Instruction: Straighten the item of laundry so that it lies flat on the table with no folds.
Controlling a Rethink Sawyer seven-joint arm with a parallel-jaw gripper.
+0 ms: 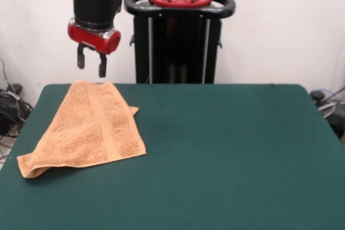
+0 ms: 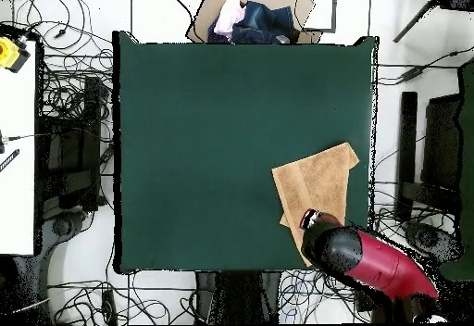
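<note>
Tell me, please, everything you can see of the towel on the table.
The towel is a small orange-tan piece of fuzzy terry cloth with a flat woven band running along its length. It is not spread out: it lies folded over itself in a rough wedge, one corner poking out from under the top layer. It rests on the green table, near one side and reaching towards the robot's edge. The gripper hangs above it, open, not touching it.

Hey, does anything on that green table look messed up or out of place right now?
Yes. The towel is not flat: it is folded over itself into a skewed, roughly triangular shape, with another layer's corner peeking out at one side. It lies askew at one edge of the table. The gripper hangs above it, fingers open and empty.
</note>
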